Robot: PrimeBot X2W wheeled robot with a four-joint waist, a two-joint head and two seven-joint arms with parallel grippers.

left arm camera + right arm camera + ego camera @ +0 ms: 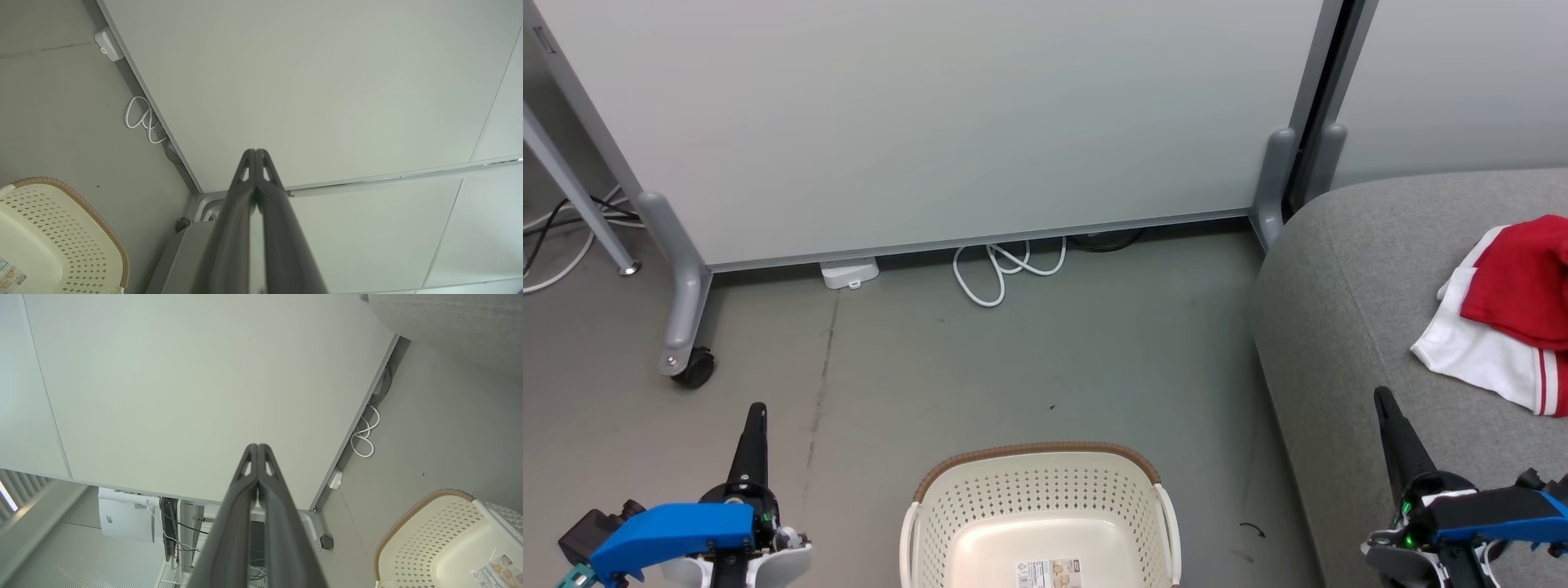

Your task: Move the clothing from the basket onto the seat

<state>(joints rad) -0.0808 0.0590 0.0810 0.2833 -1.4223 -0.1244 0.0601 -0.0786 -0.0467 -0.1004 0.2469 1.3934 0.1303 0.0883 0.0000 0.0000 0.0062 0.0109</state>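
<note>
— If we start at the left, how does that gripper stand?

— Left gripper (756, 420) hangs over the floor (1013, 367). Its fingers (241, 196) are pressed together with nothing between them, and the wrist view shows the tips meeting.

— And the basket?

— Basket (1037, 451) sits on the floor between the two grippers. Its label (1049, 573) shows on a bare bottom. The near end is cut off by the picture's edge, so I can't vouch for that part.

— Right side?

— Right gripper (1388, 416) is over the seat's (1339, 310) edge, likewise closed on nothing. The clothing (1515, 278) lies on the seat, beyond that gripper and to its right. It is red over white and runs off the picture's edge.

— So which arm matters?

— The right one, I'd judge, as it is far nearer the clothing. The left is well apart from it, across the basket. From what shows, the move looks done. Any further reach would go out to the seat, not down toward the basket.
</note>
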